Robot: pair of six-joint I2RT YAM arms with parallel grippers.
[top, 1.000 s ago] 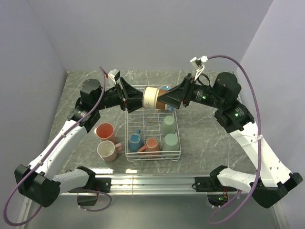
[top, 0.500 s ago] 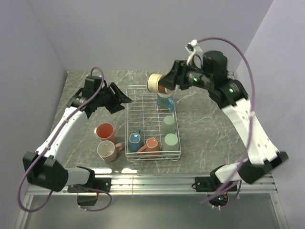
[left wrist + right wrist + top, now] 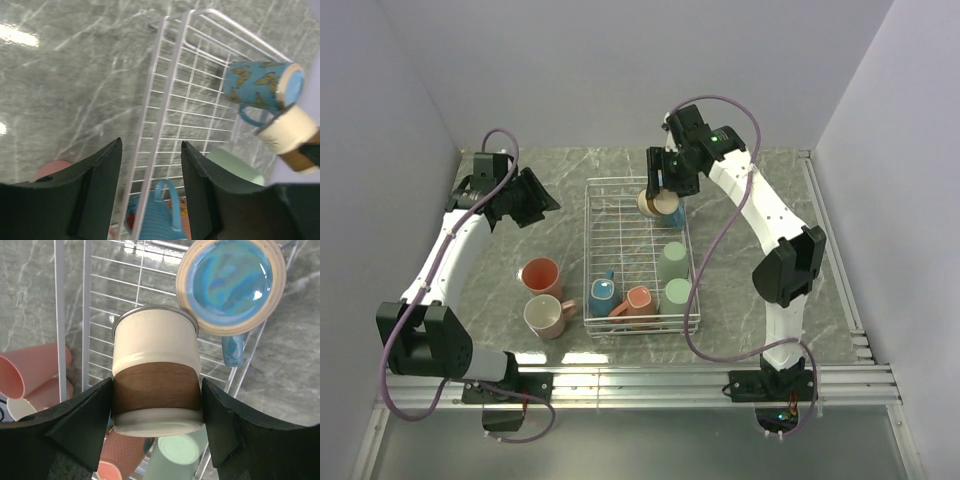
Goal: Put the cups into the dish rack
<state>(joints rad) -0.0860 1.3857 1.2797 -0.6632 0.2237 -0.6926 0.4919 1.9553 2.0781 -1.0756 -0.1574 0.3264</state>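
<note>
From above: found right gripper (image 3: 657,193) clamped on cream cup (image 3: 648,204) over far end of rack (image 3: 588,262); left gripper (image 3: 548,202) spread, empty, left of rack. Left wrist: confirmed nothing between fingers (image 3: 95,185). Right wrist: confirmed cream cup gripped at brown band, beside blue mug (image 3: 230,287)

glossy grey marbled tabletop (image 3: 590,165); white coated wire dish rack (image 3: 587,250); matt cream cup (image 3: 155,355) banded wood-brown.

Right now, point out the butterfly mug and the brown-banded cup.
butterfly mug (image 3: 255,85), left wrist view, its side wall.
brown-banded cup (image 3: 156,386), right wrist view, its brown band.
</note>
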